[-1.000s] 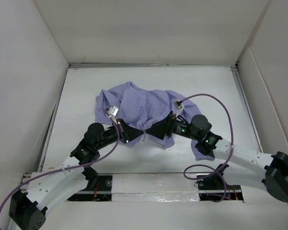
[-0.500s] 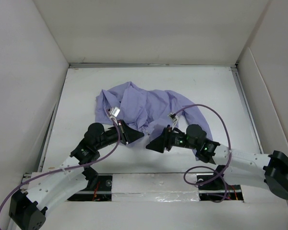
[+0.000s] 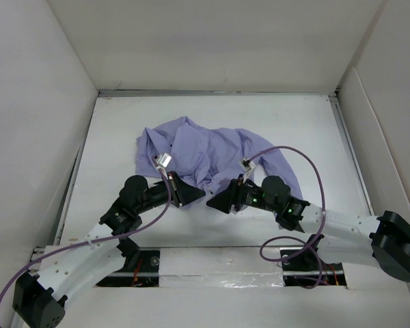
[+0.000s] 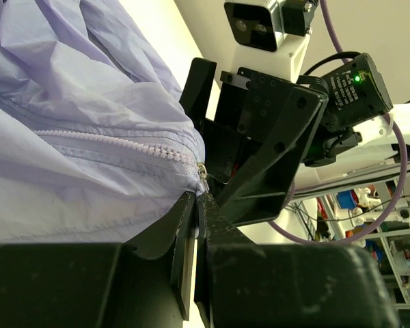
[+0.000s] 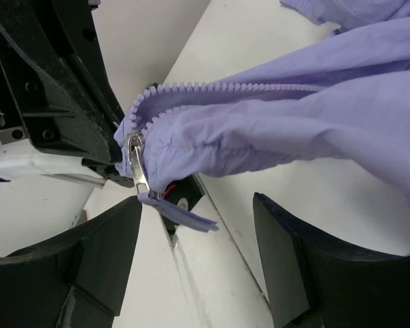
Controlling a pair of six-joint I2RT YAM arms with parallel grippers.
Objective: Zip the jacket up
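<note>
The lavender jacket [image 3: 215, 150] lies crumpled in the middle of the table. My left gripper [image 3: 197, 195] is shut on the jacket's near edge; in the left wrist view its jaws [image 4: 199, 202] pinch the fabric right at the end of the zipper teeth [image 4: 116, 140]. My right gripper [image 3: 213, 203] faces it, open. In the right wrist view the metal zipper slider [image 5: 135, 164] with its purple pull tab [image 5: 181, 213] hangs between the right fingers [image 5: 92, 266], touching neither. The jacket [image 5: 294, 116] stretches away to the upper right.
White walls [image 3: 41, 102] enclose the table on three sides. The two gripper heads sit almost tip to tip near the table's front edge [image 3: 212, 249]. A purple cable [image 3: 314, 178] loops over the right arm.
My right gripper has pulled back from the jacket toward the near edge, its jaws narrowing slightly. The left gripper has kept its hold and place.
</note>
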